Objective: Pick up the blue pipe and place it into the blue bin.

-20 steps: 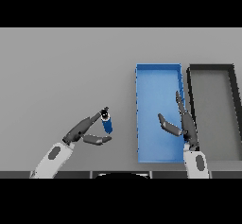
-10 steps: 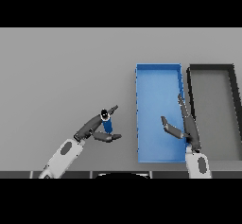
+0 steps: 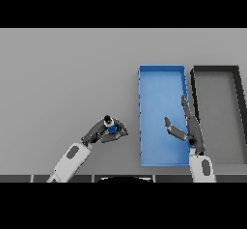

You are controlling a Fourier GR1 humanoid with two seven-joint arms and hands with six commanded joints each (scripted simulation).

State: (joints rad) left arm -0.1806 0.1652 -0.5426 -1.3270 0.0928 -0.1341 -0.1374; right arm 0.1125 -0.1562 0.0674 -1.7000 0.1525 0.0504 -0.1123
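Note:
The blue pipe (image 3: 110, 125), short with a dark end, stands in my left hand (image 3: 100, 132), whose fingers and thumb are curled round it, left of the blue bin (image 3: 160, 73). The bin is a long open tray just right of the table's middle. My right hand (image 3: 189, 129) hovers open over the bin's near right part, fingers straight and thumb spread, holding nothing.
A dark grey bin (image 3: 215, 70) stands right beside the blue bin, along its right wall. The grey table (image 3: 62, 78) stretches wide to the left and back.
My left hand has moved right to the blue pipe, which has stayed about where it was, with its fingers closing tighter round it. The right hand has barely shifted.

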